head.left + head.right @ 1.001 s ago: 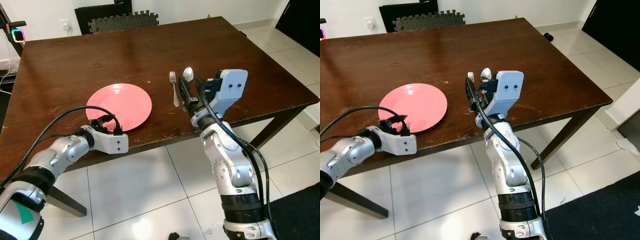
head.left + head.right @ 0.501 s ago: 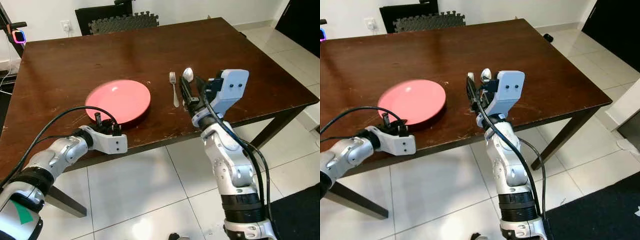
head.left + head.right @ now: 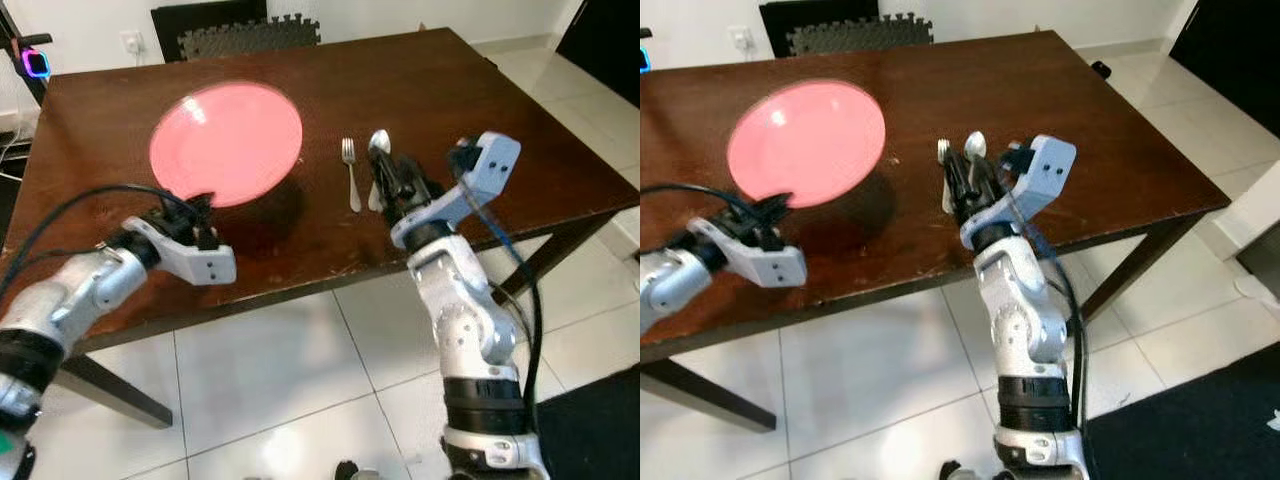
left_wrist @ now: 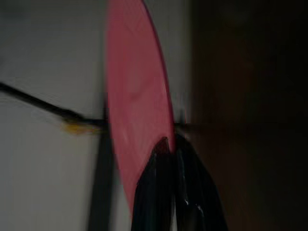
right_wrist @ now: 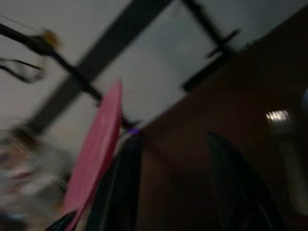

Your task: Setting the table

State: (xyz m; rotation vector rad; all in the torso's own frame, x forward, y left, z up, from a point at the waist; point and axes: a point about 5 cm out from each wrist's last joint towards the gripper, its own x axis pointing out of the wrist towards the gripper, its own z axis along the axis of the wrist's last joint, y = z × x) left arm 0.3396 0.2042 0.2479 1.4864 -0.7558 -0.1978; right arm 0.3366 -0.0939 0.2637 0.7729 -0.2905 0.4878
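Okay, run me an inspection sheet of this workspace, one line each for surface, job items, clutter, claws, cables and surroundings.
Surface: dark brown wooden table, glossy, with scuff marks near the front edge.
Job items: pink plate lifted off the table and tilted up on edge, its shadow on the wood beneath; fork and spoon lying side by side on the table.
Clutter: nothing seen.
Claws: left claw shut on the plate's near rim; right claw open, over the table by the spoon, holding nothing.
Cables: black cables looped along both forearms, off the table.
Surroundings: white tiled floor, black foam mat against the far wall, dark rug at the right.
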